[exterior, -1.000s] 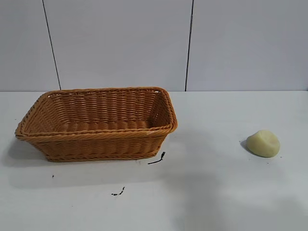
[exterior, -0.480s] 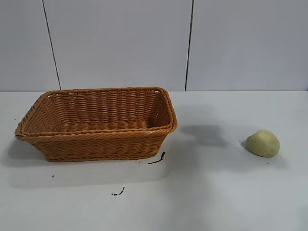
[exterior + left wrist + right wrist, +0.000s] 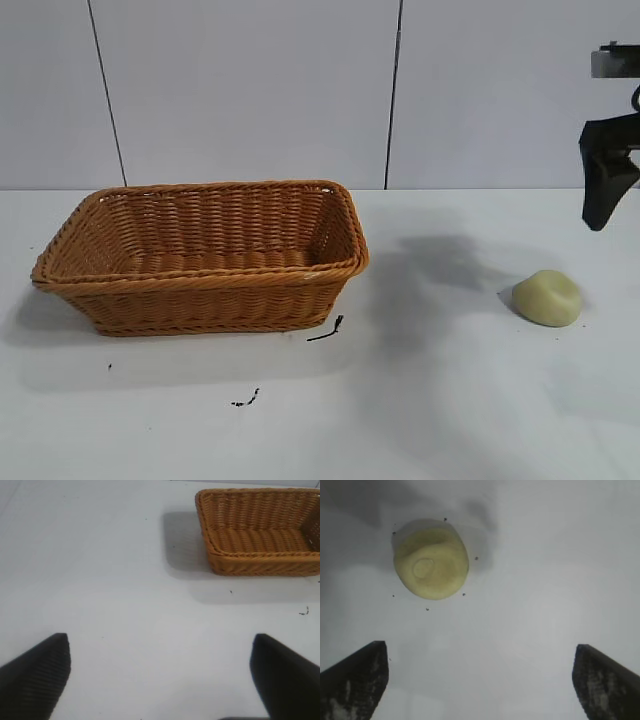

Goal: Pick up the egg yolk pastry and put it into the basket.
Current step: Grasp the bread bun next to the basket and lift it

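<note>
The egg yolk pastry point(image 3: 547, 297) is a pale yellow-green dome lying on the white table at the right; it also shows in the right wrist view point(image 3: 431, 563). The orange-brown wicker basket point(image 3: 200, 290) stands at the left and shows in the left wrist view point(image 3: 260, 562); it is empty. My right gripper point(image 3: 603, 195) hangs in the air at the right edge, above and to the right of the pastry, open and empty point(image 3: 480, 680). My left gripper point(image 3: 160, 677) is open over bare table, away from the basket, and is out of the exterior view.
The white table point(image 3: 440, 400) has a few small black specks point(image 3: 327, 331) in front of the basket. A pale panelled wall stands behind.
My right gripper has come into the exterior view at the upper right edge, and its shadow has spread over the table between basket and pastry. The pastry and basket have not moved.
</note>
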`<action>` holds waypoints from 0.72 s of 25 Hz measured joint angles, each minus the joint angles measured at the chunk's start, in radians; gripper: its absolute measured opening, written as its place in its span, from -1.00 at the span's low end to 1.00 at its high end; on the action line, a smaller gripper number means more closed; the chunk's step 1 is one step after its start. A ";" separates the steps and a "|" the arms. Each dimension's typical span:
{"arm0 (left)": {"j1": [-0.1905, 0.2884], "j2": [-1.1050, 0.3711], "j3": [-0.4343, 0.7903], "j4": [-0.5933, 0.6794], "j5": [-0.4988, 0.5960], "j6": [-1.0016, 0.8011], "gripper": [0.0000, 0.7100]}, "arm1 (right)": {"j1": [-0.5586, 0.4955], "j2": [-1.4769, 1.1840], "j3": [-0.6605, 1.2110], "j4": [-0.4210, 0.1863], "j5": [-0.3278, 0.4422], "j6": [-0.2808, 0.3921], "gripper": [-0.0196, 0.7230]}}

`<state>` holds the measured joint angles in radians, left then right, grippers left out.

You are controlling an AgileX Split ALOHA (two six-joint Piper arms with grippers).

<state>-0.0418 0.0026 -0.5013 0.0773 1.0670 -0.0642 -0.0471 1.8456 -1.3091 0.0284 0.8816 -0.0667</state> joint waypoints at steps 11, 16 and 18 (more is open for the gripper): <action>0.000 0.000 0.000 0.000 0.000 0.000 0.96 | 0.034 0.168 -0.002 0.054 -0.179 -0.027 0.92; 0.000 0.000 0.000 0.000 0.000 0.000 0.96 | 0.034 0.217 -0.002 0.083 -0.237 -0.047 0.92; 0.000 0.000 0.000 0.000 0.000 0.000 0.96 | 0.034 0.226 -0.002 0.083 -0.258 -0.059 0.92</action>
<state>-0.0418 0.0026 -0.5013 0.0773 1.0670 -0.0642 -0.0136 2.0716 -1.3110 0.1119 0.6239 -0.1253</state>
